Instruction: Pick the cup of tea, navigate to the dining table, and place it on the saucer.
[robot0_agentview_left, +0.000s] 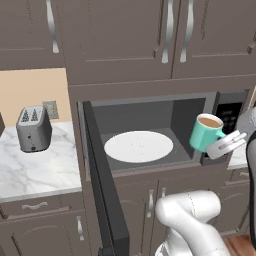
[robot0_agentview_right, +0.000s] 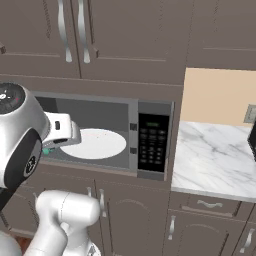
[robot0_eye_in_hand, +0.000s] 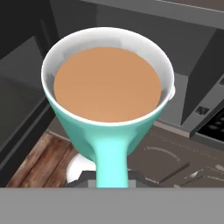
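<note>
The hand (robot0_agentview_left: 223, 145) is clamped on the handle of the cup of tea (robot0_agentview_left: 206, 132), held in the air at 3 o'clock of the open microwave (robot0_agentview_left: 150, 135); rigid, light, filled to somewhat below the rim, it likely spills if tilted

Right base view, stock as seen. Claw (robot0_agentview_right: 50, 145): white hand reaching in front of the microwave's open cavity, its fingers largely hidden behind the arm's big grey joint, a sliver of teal, the cup of tea (robot0_agentview_right: 46, 150), showing just beneath it. White round plate (robot0_agentview_right: 99, 143): lies flat on the microwave floor, just right of the claw. Microwave control panel (robot0_agentview_right: 152, 144): dark, with buttons, further right of the claw beyond the plate. Marble desk (robot0_agentview_right: 212, 157): white, grey-veined, well to the right of the claw. Upper cabinet doors (robot0_agentview_right: 120, 35): brown, long metal handles, above the claw. Lower cabinet doors (robot0_agentview_right: 135, 215): below it.
</note>
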